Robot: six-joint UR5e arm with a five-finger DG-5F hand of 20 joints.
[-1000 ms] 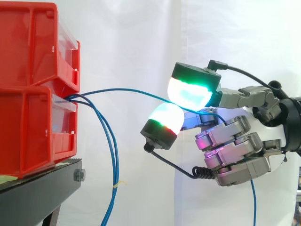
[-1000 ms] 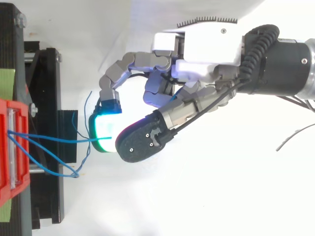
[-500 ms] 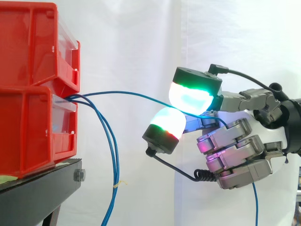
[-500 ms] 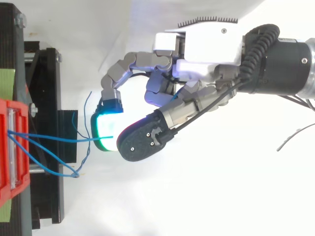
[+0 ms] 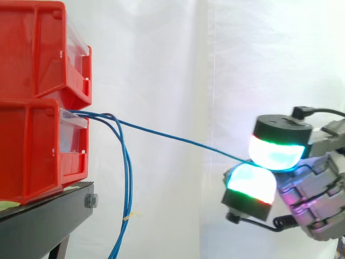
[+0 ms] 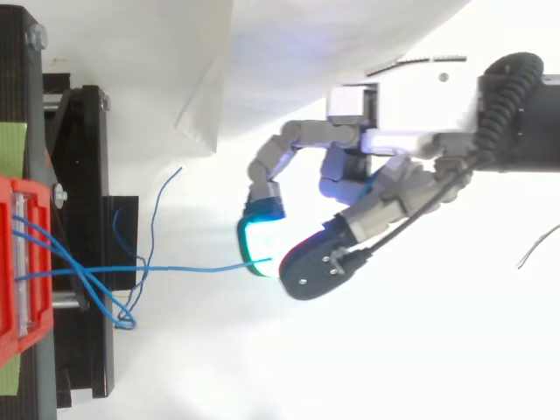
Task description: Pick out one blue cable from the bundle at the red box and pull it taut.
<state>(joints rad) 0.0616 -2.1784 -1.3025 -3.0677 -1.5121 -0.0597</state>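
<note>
One blue cable (image 5: pixel 178 140) runs in a straight, tight line from the lower red bin (image 5: pixel 38 148) down to my hand (image 5: pixel 318 199) at the right. Two glowing pads (image 5: pixel 277 151) pinch it between them. From above, the same cable (image 6: pixel 188 267) stretches level from the red bin (image 6: pixel 17 271) to the hand (image 6: pixel 402 166). The other blue cables (image 5: pixel 126 189) hang from the bin front in loose loops toward the floor.
A second red bin (image 5: pixel 40 51) is stacked on the lower one, both on a black stand (image 5: pixel 48 216). A white curtain hangs behind. Loose cable loops (image 6: pixel 122 306) lie over the stand's edge in the top view.
My hand has moved right and downward, away from the bins, with the cable pinched. The cable went from a slack arc to a straight, tight line.
</note>
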